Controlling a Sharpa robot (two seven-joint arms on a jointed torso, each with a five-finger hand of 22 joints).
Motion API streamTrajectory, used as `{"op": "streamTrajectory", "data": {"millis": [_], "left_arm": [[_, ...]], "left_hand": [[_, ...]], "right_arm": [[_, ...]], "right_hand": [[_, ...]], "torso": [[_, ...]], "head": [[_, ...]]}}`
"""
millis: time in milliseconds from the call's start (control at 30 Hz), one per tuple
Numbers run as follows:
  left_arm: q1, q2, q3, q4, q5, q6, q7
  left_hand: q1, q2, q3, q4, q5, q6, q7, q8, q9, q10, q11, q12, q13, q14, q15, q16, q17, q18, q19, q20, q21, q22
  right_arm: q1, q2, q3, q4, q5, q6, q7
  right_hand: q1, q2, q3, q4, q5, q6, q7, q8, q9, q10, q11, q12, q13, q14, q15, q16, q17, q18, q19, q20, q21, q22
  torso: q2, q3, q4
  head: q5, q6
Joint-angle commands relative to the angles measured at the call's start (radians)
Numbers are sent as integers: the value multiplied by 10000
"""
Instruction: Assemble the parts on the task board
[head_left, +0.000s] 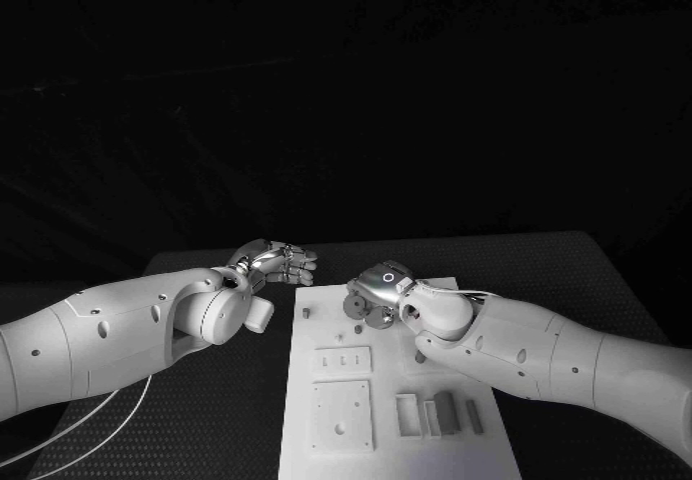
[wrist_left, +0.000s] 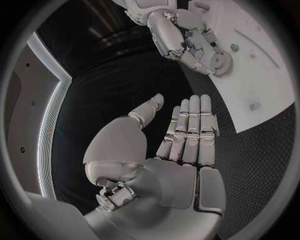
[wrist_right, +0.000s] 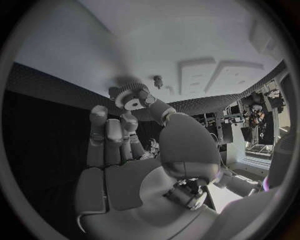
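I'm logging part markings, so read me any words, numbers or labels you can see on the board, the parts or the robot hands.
None can be read. The task board, the gear held by the right robot hand, and the left robot hand bear no legible text.

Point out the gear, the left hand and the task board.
gear (wrist_right: 132, 100), right wrist view, on its toothed face.
left hand (wrist_left: 169, 165), left wrist view, on the palm.
task board (head_left: 325, 440), head view, on its bare left margin.

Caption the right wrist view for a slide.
Right robot hand pinches a small gear over the white task board, near a peg.
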Motion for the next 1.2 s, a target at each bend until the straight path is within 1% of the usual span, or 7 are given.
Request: {"op": "streamTrajectory", "data": {"millis": [33,200,400,700,900,1067,1200], "left_arm": [[8,27,12,6,31,139,69],[9,30,12,1,31,136,67],[10,29,12,5,31,130,68],[10,36,12,-1,31,129,72],[10,37,13,-4,31,129,67],[10,39,13,-10,31,132,63],[10,43,13,-14,31,138,62]], "left_hand": [[-58,-60,-36,47,30,-63,10,-46,-15,-14,33,-64,-16,-2,27,-40,19,61,-31,10,-36,17],[-58,-60,-36,46,30,-64,10,-45,-16,-14,33,-64,-17,-1,27,-44,22,61,-31,9,-38,18],[-57,-60,-35,45,30,-65,11,-45,-16,-14,33,-65,-17,0,27,-48,27,61,-32,9,-39,20],[-57,-61,-35,45,30,-65,11,-44,-16,-14,33,-65,-18,1,27,-54,33,61,-31,9,-41,23],[-57,-61,-35,45,30,-65,11,-43,-17,-14,33,-66,-18,2,27,-58,38,61,-31,10,-43,25],[-58,-62,-36,45,30,-67,12,-43,-17,-15,33,-67,-19,3,27,-61,41,61,-32,10,-44,26],[-60,-63,-37,46,30,-68,12,-44,-18,-16,34,-68,-20,3,27,-63,43,61,-32,11,-45,27]], "right_arm": [[-7,43,-12,-20,24,129,132],[-7,64,-20,-45,45,219,146],[-7,84,-33,-35,126,336,201],[-19,160,-104,-186,157,549,228],[-48,182,-153,-252,166,477,166],[-49,177,-155,-299,253,336,141],[-49,168,-155,-309,372,280,187]], "right_hand": [[27,-85,56,-27,3,1519,34,-35,-21,-269,-87,-11,-14,-69,-8,-9,-49,205,-26,-74,-46,108],[20,-93,52,-28,3,1497,47,-55,-29,-286,-75,-18,-29,-81,3,-23,-68,205,-37,-68,-58,108],[19,-89,54,-29,3,1490,54,-65,-33,-305,-66,-30,-45,-95,14,-36,-84,205,-51,-61,-71,106],[16,-75,54,-27,3,1490,59,-70,-34,-320,-61,-36,-58,-107,21,-44,-96,205,-63,-54,-81,106],[3,-88,45,-31,3,1426,82,-117,-53,-358,-40,-47,-80,-134,36,-54,-117,205,-87,-39,-99,109],[-12,-181,42,-16,3,1129,189,-311,-139,-461,56,-82,-145,-203,112,-67,-163,205,-133,-5,-139,113],[28,-284,59,-20,3,683,340,-577,-277,-558,196,-114,-217,-271,235,-78,-206,205,-168,22,-176,114]], "torso": [[-3,-7,9],[-2,0,10],[-5,-4,7],[-8,8,12],[-5,13,18],[-8,13,6],[-7,9,-1]], "head": [[-14,-19],[-20,-34],[-24,-52],[-21,-60],[-12,-83],[7,-92],[15,-100]]}}
